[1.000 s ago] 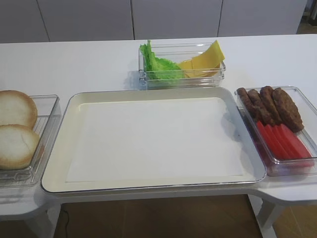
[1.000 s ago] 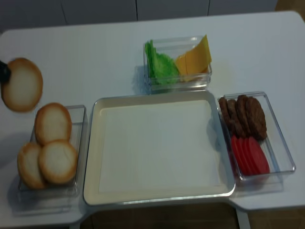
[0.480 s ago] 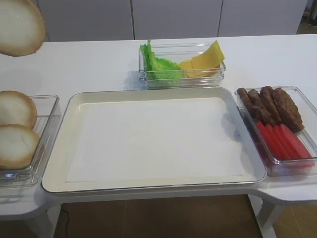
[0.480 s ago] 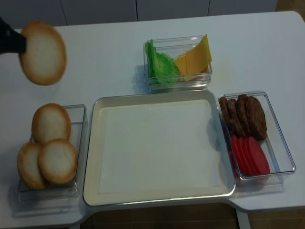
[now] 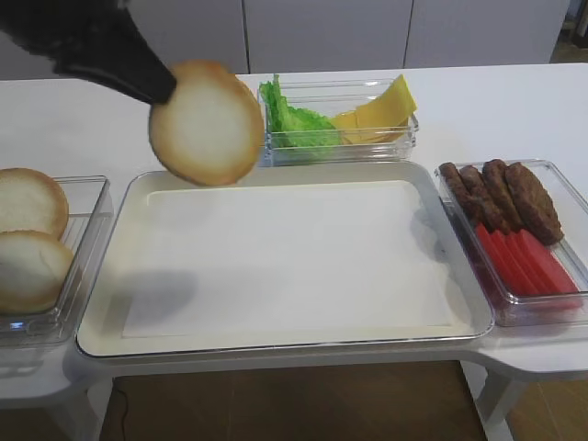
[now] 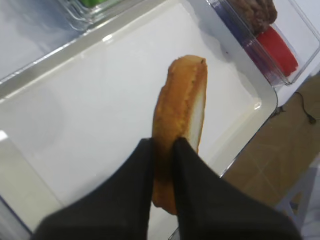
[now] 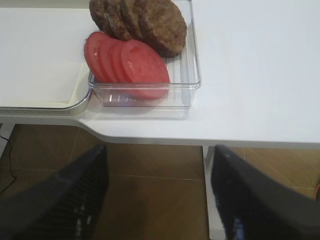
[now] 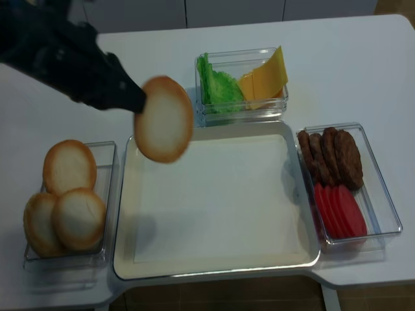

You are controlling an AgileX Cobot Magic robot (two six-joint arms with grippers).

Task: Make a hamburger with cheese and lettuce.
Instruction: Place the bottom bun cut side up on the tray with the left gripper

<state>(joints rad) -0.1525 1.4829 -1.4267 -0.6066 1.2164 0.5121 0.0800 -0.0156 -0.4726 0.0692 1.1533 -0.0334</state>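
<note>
At the table's near right corner the right claw [image 7: 157,192] hangs spread and empty over the floor, well apart from the work. The left claw [image 6: 162,145] pinches the hamburger [image 8: 163,119] bun slice on edge, its flat face upright, in the air above the tray's [image 8: 214,271] far left corner. Lettuce [image 8: 217,89] and cheese [image 8: 264,79] wait in a clear box at the far edge.

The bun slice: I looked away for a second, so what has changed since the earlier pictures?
The left gripper, shut on the bun slice, has carried it from the far left edge rightward, and it now hangs on edge over the tray. The lettuce, cheese, patties and tomato slices stayed in place. The tray holds no food yet.
</note>
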